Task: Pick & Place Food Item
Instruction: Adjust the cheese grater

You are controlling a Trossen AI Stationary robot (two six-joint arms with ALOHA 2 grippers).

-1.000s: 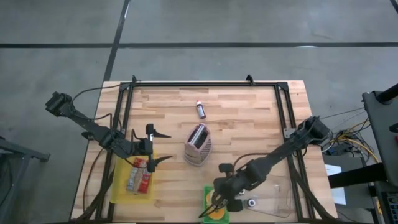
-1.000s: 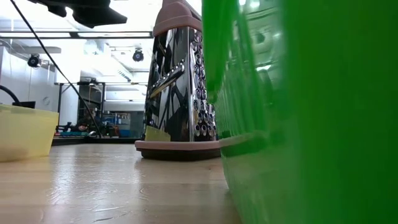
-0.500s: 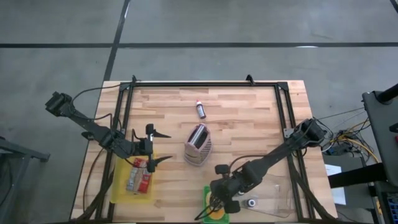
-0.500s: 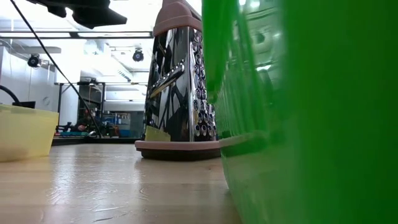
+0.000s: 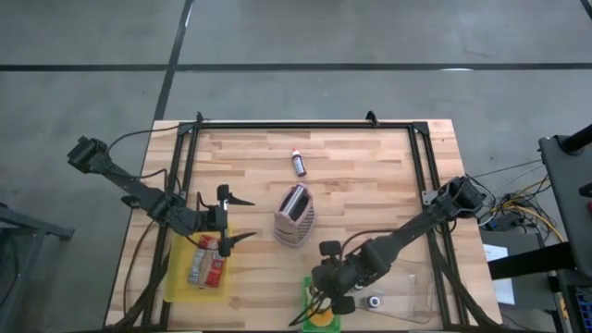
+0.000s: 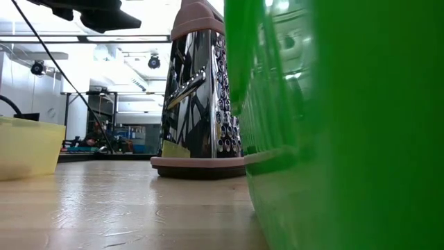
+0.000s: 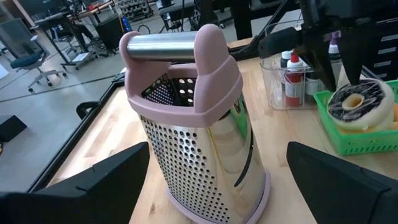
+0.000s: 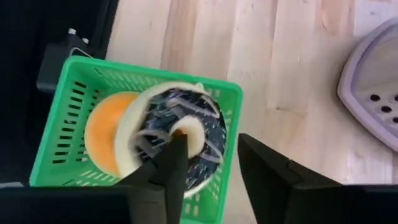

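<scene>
one donut point(image 8: 177, 134), one green basket point(image 8: 68, 118)

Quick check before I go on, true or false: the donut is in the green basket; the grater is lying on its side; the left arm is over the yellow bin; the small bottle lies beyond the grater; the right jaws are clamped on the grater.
1. The donut is in the green basket. True.
2. The grater lies on its side. False: it stands upright on the table.
3. The left gripper hovers by the yellow bin. True, at its far end, jaws open.
4. The small bottle lies beyond the grater. True.
5. The right gripper is clamped on the grater. False: it is at the basket, over the donut.
</scene>
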